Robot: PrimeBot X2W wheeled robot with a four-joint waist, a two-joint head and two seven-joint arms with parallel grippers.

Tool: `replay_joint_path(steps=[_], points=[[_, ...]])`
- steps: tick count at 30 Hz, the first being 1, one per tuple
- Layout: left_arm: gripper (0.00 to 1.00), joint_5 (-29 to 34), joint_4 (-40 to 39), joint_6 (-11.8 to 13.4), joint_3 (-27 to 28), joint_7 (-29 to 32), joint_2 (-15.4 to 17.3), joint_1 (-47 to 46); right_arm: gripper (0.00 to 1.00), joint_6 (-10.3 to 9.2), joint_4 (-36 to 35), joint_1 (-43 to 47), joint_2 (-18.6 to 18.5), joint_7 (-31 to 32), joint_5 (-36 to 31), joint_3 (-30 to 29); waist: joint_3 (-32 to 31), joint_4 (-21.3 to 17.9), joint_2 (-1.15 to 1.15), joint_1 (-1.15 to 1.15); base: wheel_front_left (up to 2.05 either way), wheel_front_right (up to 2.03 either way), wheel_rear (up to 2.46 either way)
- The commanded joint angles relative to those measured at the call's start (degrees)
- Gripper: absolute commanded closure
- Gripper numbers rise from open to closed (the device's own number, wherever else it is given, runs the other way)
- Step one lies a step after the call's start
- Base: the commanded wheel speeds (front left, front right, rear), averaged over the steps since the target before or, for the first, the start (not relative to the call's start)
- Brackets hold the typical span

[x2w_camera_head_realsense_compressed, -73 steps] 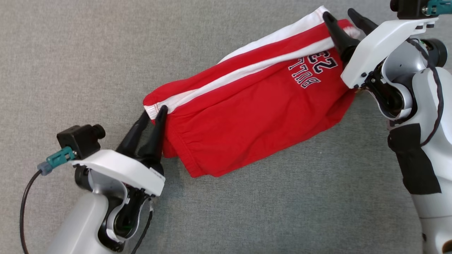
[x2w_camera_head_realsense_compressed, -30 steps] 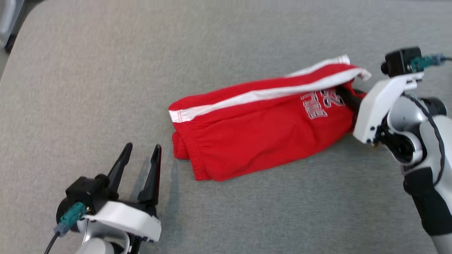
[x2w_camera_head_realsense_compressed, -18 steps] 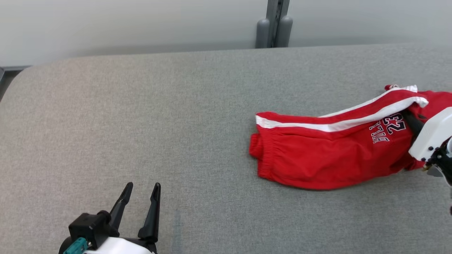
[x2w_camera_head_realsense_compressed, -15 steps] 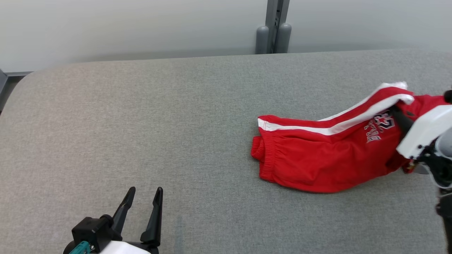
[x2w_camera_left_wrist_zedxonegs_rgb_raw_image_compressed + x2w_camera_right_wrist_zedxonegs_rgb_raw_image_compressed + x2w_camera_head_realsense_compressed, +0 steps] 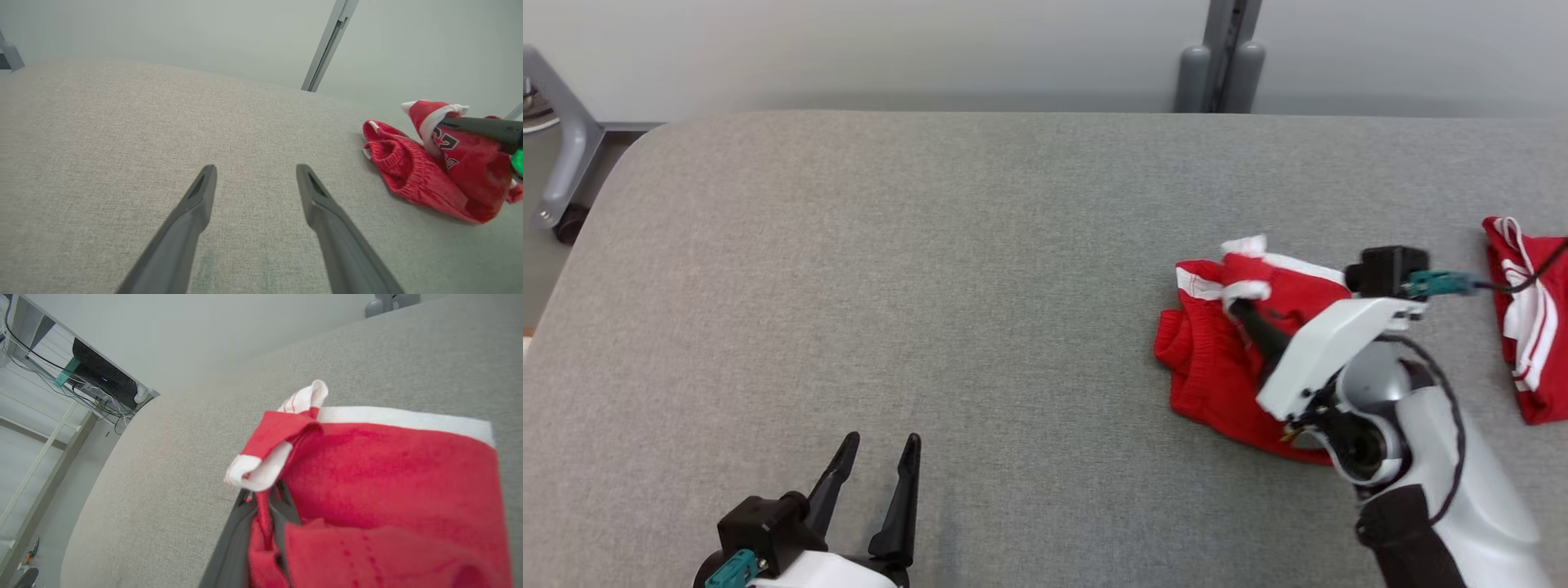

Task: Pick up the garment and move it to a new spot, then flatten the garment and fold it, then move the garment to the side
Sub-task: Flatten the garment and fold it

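The garment (image 5: 1209, 367) is a pair of red shorts with white side stripes, lying bunched on the grey table (image 5: 931, 245), right of centre. My right gripper (image 5: 1237, 309) is shut on its white-striped hem corner, which is lifted and doubled back over the rest. In the right wrist view the fingers (image 5: 263, 494) pinch the red cloth (image 5: 388, 469) just under the curled white hem. My left gripper (image 5: 880, 445) stands open at the lower left, well clear of the cloth. In the left wrist view it (image 5: 255, 169) holds nothing, and the garment (image 5: 412, 171) lies to the right.
A second red and white garment (image 5: 1527, 327) lies folded at the table's far right. A grey post (image 5: 1217, 65) stands behind the back edge. A grey frame with a caster (image 5: 564, 163) is off the rounded left corner. Bare grey table spreads left of the garment.
The head camera has shifted. My left gripper has let go of the waistband and drawn back, open. My right gripper has carried its held end over the garment, bunching it up.
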Motion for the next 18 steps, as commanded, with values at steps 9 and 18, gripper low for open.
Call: replay_joint_path(steps=[9,18], points=[[0.0,-0.9,3.3,-0.7,0.4,-0.8,0.0,-0.4,0.87,0.11,8.7,-4.3,-0.2,-8.8,9.1,11.9,-0.3,-0.1,0.0,0.0,0.0,0.0,0.0],[0.0,-2.2,4.1,0.6,1.7,-1.2,0.9,3.1,0.0,0.11,5.0,-3.6,-0.3,-18.4,6.3,17.8,-3.9,-3.5,0.0,0.0,0.0,0.0,0.0]])
